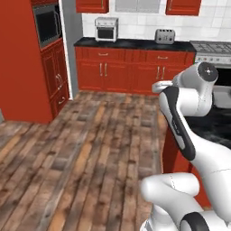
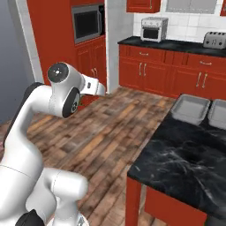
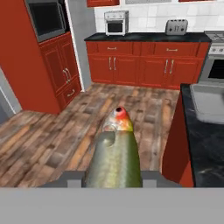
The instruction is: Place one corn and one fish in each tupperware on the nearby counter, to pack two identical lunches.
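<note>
Wood-plank flooring stretches beneath the raised arm, and nearest the hand camera a slim olive-silver fish (image 3: 114,155) juts forward from the gripper (image 3: 113,178), whose narrowly parted jaws are clamped on its smooth, tapering body, the orange-tinged head pointing away. To the right, the counter (image 2: 185,163) shows glossy black marble-look stone with white veining over red fronts. At its far end sit two shallow grey tupperware trays, the left tray (image 2: 190,108) and the right tray (image 2: 219,113) side by side, matte, round-cornered, apparently unfilled. Beyond, red cabinets carry a toaster oven (image 2: 153,28) and a toaster (image 2: 215,40). Judged from here, the slick, rounded fish could slip or pivot in the grip during the swing, dropping to the floor or landing across a rim.
</note>
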